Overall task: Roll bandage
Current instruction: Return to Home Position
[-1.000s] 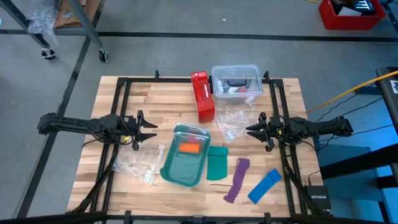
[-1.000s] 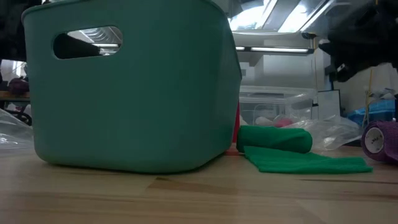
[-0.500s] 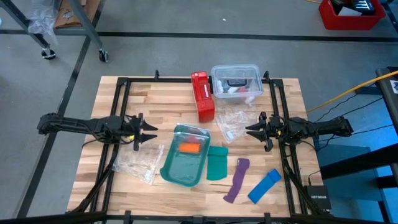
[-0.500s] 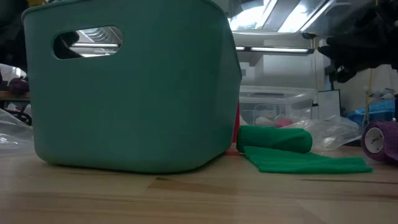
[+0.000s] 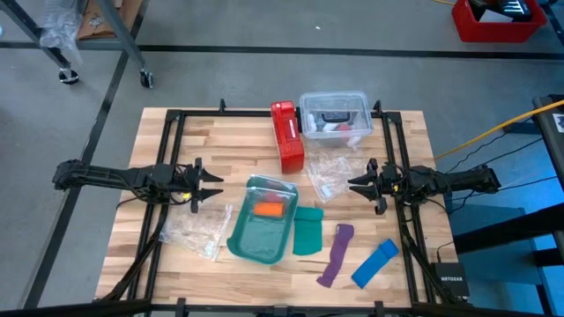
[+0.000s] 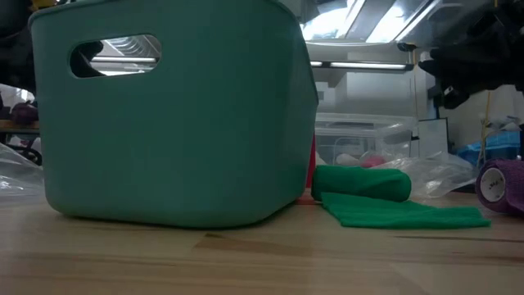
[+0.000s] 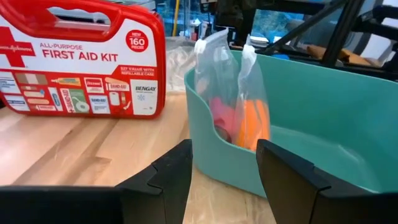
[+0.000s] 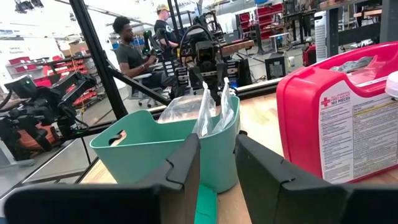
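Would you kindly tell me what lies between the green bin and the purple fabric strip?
A green cloth lies flat there, between bin and strip, in the high view.

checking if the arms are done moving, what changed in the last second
Very little. In the low view the left arm has dipped slightly; from above, the right gripper and left gripper look unmoved, both open and empty. Nothing was taken or let go. The orange bandage stays bagged in the bin; red box, purple strip and blue strip are unmoved.
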Controlling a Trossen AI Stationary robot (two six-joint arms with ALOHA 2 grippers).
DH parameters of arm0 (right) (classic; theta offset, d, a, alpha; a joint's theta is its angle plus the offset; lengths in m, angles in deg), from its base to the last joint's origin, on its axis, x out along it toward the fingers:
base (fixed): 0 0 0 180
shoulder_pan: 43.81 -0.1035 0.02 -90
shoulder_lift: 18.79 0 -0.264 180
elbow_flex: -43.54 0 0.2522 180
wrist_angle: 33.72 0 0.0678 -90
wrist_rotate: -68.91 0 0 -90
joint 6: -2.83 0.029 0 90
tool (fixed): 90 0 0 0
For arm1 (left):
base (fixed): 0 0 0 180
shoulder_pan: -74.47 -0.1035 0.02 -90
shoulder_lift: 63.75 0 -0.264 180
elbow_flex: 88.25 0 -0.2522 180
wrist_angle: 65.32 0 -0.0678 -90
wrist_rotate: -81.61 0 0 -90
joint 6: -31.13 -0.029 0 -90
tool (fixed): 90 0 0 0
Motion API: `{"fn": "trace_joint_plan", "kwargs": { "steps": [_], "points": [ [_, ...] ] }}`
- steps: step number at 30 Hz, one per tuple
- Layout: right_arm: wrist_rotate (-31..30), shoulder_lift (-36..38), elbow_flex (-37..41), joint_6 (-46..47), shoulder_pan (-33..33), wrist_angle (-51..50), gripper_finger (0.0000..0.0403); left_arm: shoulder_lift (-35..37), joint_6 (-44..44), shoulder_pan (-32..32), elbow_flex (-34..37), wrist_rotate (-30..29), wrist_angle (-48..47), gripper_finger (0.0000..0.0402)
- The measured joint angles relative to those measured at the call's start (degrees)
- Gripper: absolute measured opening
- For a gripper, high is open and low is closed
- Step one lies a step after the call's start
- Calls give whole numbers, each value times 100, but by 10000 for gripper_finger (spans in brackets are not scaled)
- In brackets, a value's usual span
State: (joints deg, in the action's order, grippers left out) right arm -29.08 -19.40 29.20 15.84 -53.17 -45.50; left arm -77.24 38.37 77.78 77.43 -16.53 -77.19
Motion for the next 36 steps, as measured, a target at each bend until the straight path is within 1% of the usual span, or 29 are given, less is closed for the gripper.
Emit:
{"fn": "trace_joint_plan", "kwargs": {
  "steps": [13, 17, 27, 36],
  "points": [
    [2, 0, 4, 0, 0, -4, 104, 44, 20, 8, 2, 0, 0, 170],
    [4, 49, 4, 0, 0, -5, 104, 291, 22, 13, 2, 0, 0, 170],
    [4, 46, 7, 0, 0, -7, 104, 1347, 22, 5, 4, 0, 5, 170],
    [7, 47, 7, 0, 0, -9, 104, 1326, 24, 7, 4, -4, 2, 170]
  ]
}}
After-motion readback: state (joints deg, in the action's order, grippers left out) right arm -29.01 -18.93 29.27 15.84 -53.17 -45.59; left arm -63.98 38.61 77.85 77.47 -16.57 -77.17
